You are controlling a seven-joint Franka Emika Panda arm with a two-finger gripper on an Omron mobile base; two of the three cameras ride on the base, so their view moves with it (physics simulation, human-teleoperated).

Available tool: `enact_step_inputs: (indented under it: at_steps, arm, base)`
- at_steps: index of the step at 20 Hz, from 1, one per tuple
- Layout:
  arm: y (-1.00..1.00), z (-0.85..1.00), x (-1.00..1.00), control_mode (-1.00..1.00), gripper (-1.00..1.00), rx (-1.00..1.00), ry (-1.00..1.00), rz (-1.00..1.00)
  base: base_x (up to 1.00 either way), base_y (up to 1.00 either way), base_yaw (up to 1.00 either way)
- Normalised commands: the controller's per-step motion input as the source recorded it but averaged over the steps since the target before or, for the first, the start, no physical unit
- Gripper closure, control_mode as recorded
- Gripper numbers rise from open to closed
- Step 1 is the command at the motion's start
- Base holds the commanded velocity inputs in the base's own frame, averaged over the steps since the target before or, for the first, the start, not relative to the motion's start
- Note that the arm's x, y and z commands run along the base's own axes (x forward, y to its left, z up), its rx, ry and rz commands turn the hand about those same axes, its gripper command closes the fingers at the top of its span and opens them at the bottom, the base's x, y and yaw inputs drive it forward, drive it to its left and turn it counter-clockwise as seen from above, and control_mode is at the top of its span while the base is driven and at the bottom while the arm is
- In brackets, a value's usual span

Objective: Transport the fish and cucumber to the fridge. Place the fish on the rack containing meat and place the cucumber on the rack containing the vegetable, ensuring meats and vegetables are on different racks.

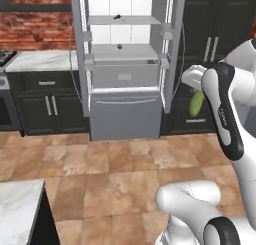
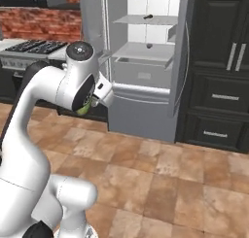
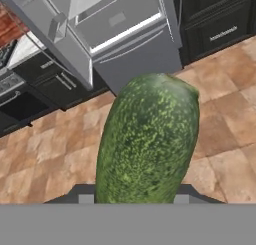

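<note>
The cucumber (image 3: 147, 139), stubby and bright green, is gripped at its near end by my gripper (image 3: 134, 196), which is shut on it. It hangs below the hand (image 1: 192, 78) to the right of the fridge (image 1: 125, 114), and a green sliver of the cucumber (image 2: 86, 108) peeks from behind the arm. The fridge stands open ahead. A small dark slender thing (image 1: 117, 17) lies on the rack containing meat (image 1: 125, 21). Whether it is the meat cannot be made out. The vegetable (image 1: 119, 46), a tiny dark bulb, sits on the shelf below.
Both narrow fridge doors (image 1: 172, 49) stand open, and the right one is close to the held cucumber. Dark cabinets (image 1: 215, 39) flank the fridge. A marble counter (image 1: 40, 61) and stove (image 2: 34, 46) lie left. An island corner (image 1: 17, 204) is at the lower left.
</note>
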Motion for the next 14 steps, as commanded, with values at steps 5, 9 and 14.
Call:
enact_step_inputs:
  at_steps: [5,9,14]
  arm:
    - [0.00,0.00,0.00,1.00,1.00,0.00,0.00,0.00]
    - [0.00,0.00,0.00,1.00,1.00,0.00,0.00,0.00]
    - [0.00,0.00,0.00,1.00,1.00,0.00,0.00,0.00]
  base:
    - [1.00,0.04,-0.02]
    - [1.00,0.29,-0.04]
    - [1.00,0.63,-0.07]
